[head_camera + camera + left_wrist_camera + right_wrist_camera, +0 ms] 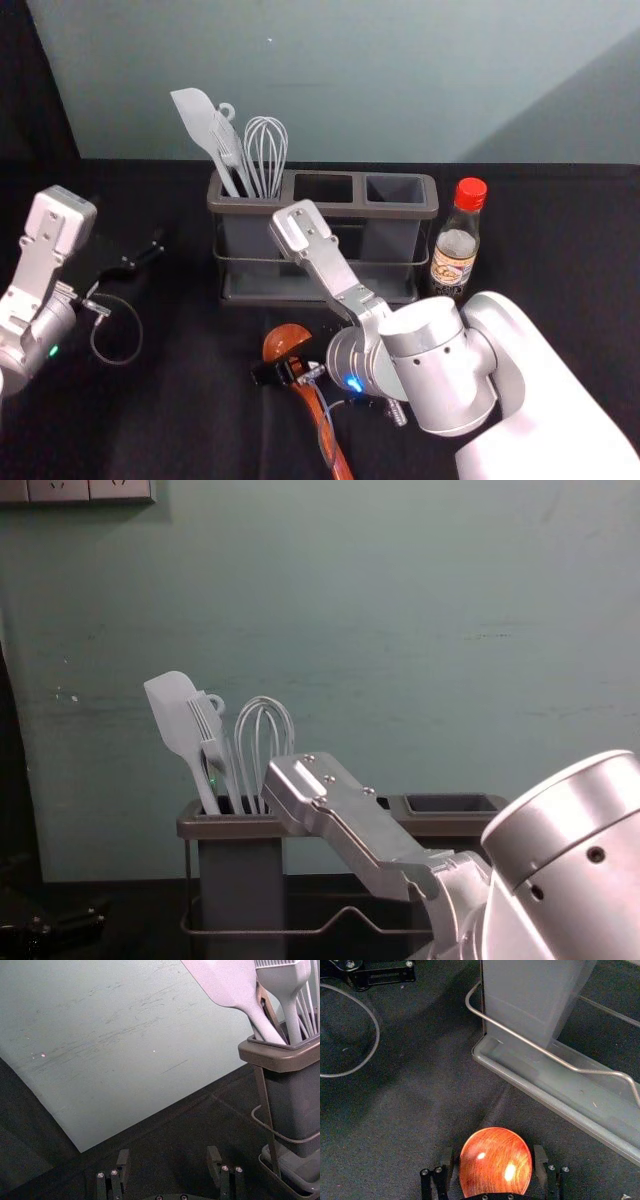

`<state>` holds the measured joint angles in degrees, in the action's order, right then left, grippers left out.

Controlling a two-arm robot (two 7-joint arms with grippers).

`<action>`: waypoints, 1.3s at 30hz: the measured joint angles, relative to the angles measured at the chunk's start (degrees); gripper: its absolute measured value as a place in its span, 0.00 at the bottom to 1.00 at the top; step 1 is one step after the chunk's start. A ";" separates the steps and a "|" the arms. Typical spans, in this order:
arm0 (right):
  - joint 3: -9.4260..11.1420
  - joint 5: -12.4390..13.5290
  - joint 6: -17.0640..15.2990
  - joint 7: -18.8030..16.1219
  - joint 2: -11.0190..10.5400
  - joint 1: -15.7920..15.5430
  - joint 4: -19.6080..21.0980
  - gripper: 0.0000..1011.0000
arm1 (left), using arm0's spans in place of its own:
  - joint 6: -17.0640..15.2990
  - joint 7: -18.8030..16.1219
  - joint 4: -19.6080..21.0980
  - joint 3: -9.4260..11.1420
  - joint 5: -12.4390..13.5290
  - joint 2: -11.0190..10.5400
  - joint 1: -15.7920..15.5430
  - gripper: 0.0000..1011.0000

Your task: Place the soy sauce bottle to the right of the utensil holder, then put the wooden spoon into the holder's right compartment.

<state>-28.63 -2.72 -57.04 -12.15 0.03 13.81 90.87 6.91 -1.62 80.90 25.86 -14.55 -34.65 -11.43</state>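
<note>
Straddles wooden spoon with slim side gaps, right gripper wide, unclamped, in front of utensil holder; parks wide, empty left gripper off left edge.

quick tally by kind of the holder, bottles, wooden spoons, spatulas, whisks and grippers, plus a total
utensil holder: 1
soy sauce bottle: 1
wooden spoon: 1
spatula: 1
whisk: 1
grippers: 2 (left gripper, out to the left of the holder; right gripper, at the spoon's bowl in front of the holder)
total: 7
</note>
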 joint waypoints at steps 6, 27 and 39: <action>0.27 -0.40 0.34 -1.11 0.01 0.14 -0.46 0.99 | 0.00 0.00 0.00 0.00 0.00 0.00 0.00 0.99; 3.85 -0.87 1.82 -4.60 -1.89 -5.34 8.31 0.83 | 0.00 0.00 0.00 0.00 0.00 0.00 0.00 0.99; 9.41 0.08 8.96 -6.29 -5.36 -12.89 18.03 0.83 | 0.00 0.00 0.00 0.00 0.00 0.00 0.00 0.99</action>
<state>-19.22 -2.64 -48.08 -18.44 -5.33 0.92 108.90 6.91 -1.62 80.90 25.86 -14.55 -34.65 -11.43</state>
